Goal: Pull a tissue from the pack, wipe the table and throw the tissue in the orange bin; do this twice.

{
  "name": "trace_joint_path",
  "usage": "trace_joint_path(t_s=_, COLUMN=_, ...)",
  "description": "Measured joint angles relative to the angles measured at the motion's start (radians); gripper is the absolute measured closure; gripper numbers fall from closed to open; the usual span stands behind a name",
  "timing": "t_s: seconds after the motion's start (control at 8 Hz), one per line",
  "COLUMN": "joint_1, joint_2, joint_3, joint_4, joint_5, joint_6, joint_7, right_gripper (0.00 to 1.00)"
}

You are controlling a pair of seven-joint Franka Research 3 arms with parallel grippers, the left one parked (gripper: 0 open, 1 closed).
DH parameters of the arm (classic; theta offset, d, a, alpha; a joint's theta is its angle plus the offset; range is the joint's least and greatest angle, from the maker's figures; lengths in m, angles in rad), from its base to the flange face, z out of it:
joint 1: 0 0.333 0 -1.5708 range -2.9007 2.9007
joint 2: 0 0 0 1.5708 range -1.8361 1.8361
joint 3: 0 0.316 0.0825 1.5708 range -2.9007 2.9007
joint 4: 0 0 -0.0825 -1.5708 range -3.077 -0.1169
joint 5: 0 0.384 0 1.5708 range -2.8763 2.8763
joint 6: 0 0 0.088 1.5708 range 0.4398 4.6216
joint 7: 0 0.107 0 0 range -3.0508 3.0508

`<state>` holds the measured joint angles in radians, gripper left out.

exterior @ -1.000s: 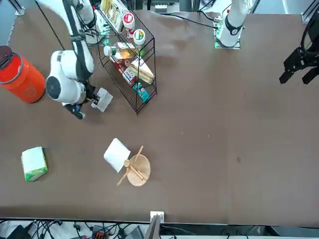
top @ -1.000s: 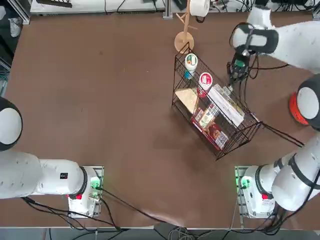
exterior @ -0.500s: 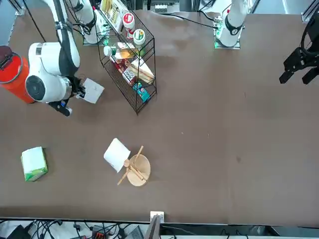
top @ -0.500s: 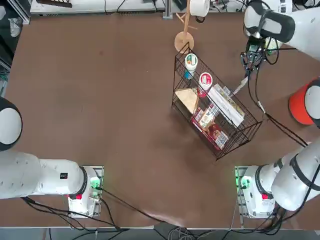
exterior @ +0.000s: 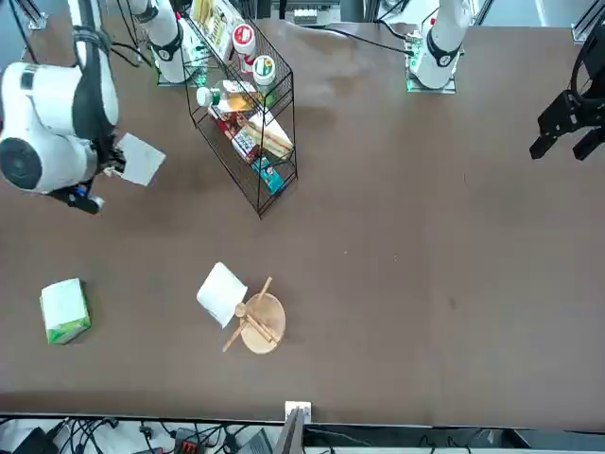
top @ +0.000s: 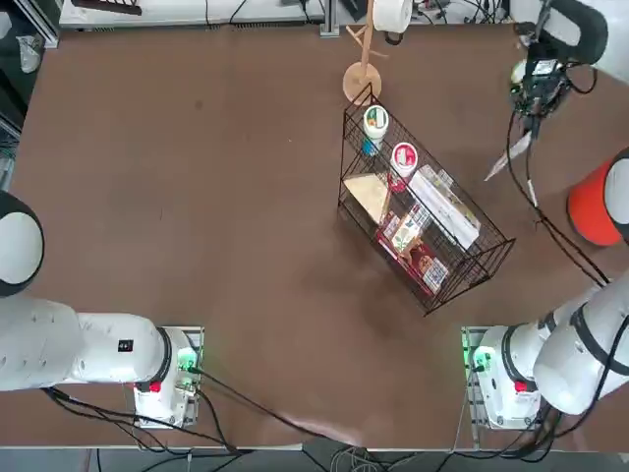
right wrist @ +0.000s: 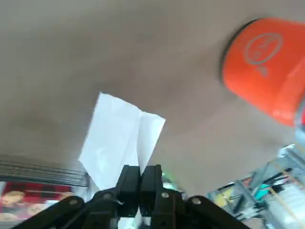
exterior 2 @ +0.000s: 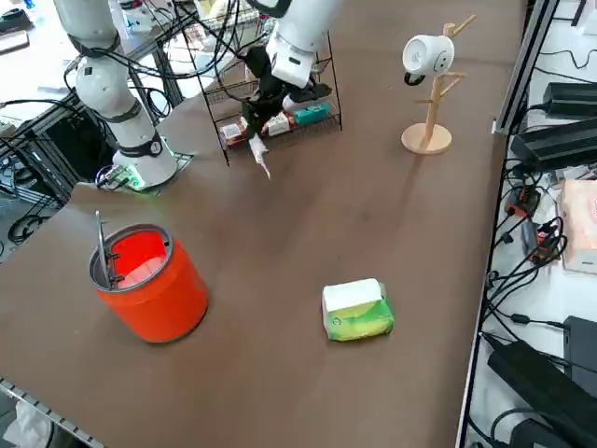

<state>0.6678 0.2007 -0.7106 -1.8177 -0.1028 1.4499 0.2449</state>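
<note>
**A:** Biggest worry for me is the drop. The right gripper (right wrist: 140, 177) has its jaws pinched shut on just one edge of the tissue (right wrist: 119, 143), and the rest of the sheet hangs loose below them. If it lets go short of the orange bin (exterior 2: 149, 280), or the sheet flutters sideways on release, it lands on the tabletop (exterior: 425, 236) beside the bin rather than inside. There's also a metal lever thing on the bin's rim the sheet could snag on.

**B:** Agreed, a thin grip like that could slip mid-swing too. What about the wire basket (exterior 2: 275, 112)? From the side camera it sits right behind the jaws.

**A:** Yeah, close behind, with the tissue dangling just in front of it. A swing back that way might catch a corner on the wire. The bin is off to the other side of the jaws and lower, well apart, so there's a fair gap to cover.

**B:** And the pose?

**A:** Arm stretched out over the tabletop, wrist bent so the jaws point down and a bit toward the bin, held up clear of the surface. The pack (exterior 2: 356, 310) sits further out past the bin, well away from the jaws, a whitish face on top.
</note>
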Motion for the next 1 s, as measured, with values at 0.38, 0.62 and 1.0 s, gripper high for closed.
trace_joint_path(t_s=0.38, joint_1=-0.017, joint_2=0.000, joint_3=-0.060, joint_4=0.058, joint_5=-0.174, joint_6=-0.033, joint_7=-0.207, right_gripper=0.97)
trace_joint_path(t_s=0.62, joint_1=-0.044, joint_2=0.001, joint_3=-0.067, joint_4=0.088, joint_5=-0.292, joint_6=-0.050, joint_7=-0.320, right_gripper=0.97)
trace_joint_path(t_s=1.0, joint_1=-0.149, joint_2=0.001, joint_3=-0.077, joint_4=0.130, joint_5=-0.439, joint_6=-0.048, joint_7=-0.510, right_gripper=0.98)
